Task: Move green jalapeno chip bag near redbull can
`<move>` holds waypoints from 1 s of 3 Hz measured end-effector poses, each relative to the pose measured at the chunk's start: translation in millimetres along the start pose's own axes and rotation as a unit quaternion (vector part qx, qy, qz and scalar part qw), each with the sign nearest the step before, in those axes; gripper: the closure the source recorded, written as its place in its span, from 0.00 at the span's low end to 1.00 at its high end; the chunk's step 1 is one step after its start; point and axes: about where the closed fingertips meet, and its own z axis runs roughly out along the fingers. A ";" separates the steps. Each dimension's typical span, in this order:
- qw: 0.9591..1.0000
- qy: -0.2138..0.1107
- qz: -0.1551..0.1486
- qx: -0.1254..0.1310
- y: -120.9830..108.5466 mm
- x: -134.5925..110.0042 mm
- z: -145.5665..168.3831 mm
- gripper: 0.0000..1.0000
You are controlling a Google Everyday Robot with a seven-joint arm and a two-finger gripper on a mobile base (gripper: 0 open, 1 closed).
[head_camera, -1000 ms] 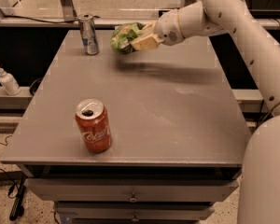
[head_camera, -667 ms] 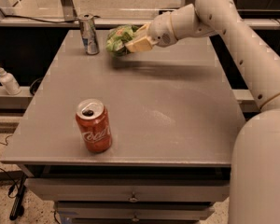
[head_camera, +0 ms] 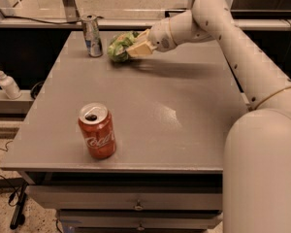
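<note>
With the cream gripper (head_camera: 136,48) beside the slim silver-and-blue can (head_camera: 92,35), fingers loosening on the crinkled bright-green chip bag (head_camera: 118,46) — lower straight onto the grey table (head_camera: 184,110) without nudging the can.

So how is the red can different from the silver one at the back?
The redbull can is silver and blue; the cola can is red. The redbull can is slimmer, the cola can wider. The redbull can stands at the far edge of the table, the cola can near the front. The gripper, holding the green jalapeno chip bag, is beside the redbull can, far from the cola can. Both cans stand upright.
</note>
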 end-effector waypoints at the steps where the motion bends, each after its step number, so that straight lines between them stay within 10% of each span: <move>1: 1.000 -0.007 0.004 -0.007 0.7 -7.2 10.6 0.60; 3: 1.000 -0.015 0.001 -0.025 11.1 -19.9 19.4 0.12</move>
